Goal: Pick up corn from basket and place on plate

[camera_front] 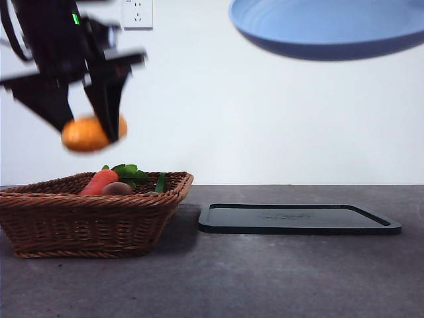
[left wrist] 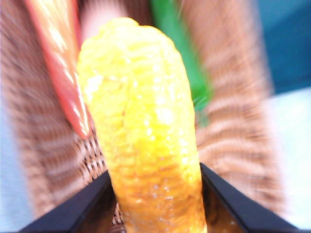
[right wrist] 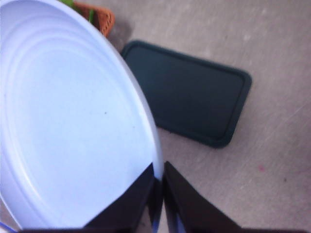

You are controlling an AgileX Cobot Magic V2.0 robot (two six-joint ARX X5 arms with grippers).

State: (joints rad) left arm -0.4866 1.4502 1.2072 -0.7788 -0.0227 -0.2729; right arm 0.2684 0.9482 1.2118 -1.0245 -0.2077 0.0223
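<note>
My left gripper (camera_front: pixel 89 129) is shut on the yellow-orange corn (camera_front: pixel 86 134), holding it in the air above the brown wicker basket (camera_front: pixel 93 222) at the left. In the left wrist view the ribbed corn (left wrist: pixel 141 131) fills the space between the two black jaws, with the basket (left wrist: pixel 233 121) blurred below it. My right gripper (right wrist: pixel 159 187) is shut on the rim of the light-blue plate (right wrist: pixel 68 126). The plate (camera_front: pixel 331 26) hangs high at the upper right, above the table.
A smooth red-orange carrot (camera_front: pixel 99 181), a round tan item (camera_front: pixel 116 189) and green leaves (camera_front: pixel 129 171) lie in the basket. A flat black rectangular tray (camera_front: pixel 298 218) rests on the grey table (camera_front: pixel 265 278) to the right of the basket. A wall socket (camera_front: pixel 137 13) sits behind.
</note>
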